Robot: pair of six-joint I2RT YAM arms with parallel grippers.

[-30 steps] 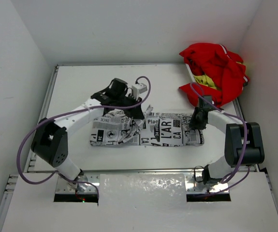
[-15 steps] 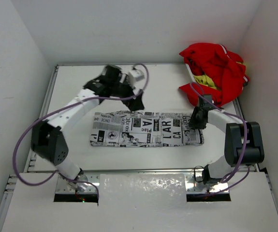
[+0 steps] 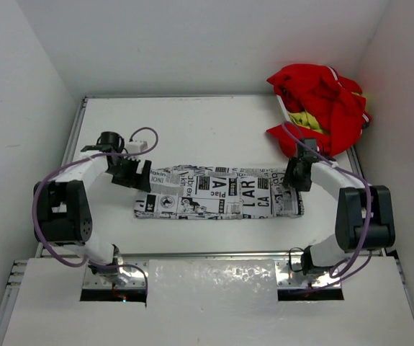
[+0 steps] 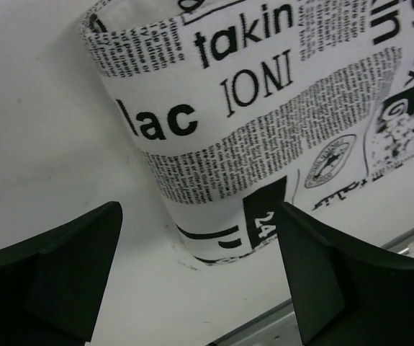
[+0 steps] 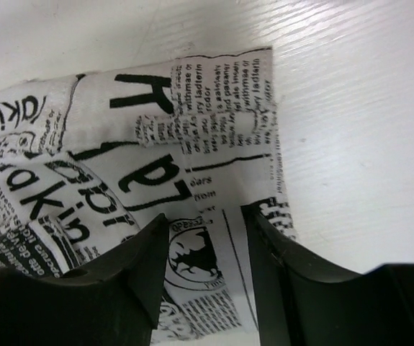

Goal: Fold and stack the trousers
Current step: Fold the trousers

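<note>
Just a second before, the left gripper [image 3: 137,180] had been shut on a raised fold over the middle of the trousers [image 3: 221,193]. It had since let go, lowered and swung out to the cloth's left end. There its jaws stood wide apart with nothing between them, and the rounded left edge of the cloth lay just beyond its fingertips. The right gripper [image 5: 205,220] had kept its place at the opposite end. Its jaws had eased partly apart over the hem corner, and no cloth seemed pinched between them. Between the two grippers the trousers lay flat as one long band, so the lengthwise fold looked done. An end-to-end fold was probably due next, with the left gripper placed to take its end.

Around both grippers the white table [image 3: 192,122] was bare of other cloth. Beyond the right gripper, at the far right corner, sat a heap of red garments [image 3: 318,101] with a yellow-green piece [image 3: 304,120] showing. Plain white walls [image 3: 192,43] closed the table in.
</note>
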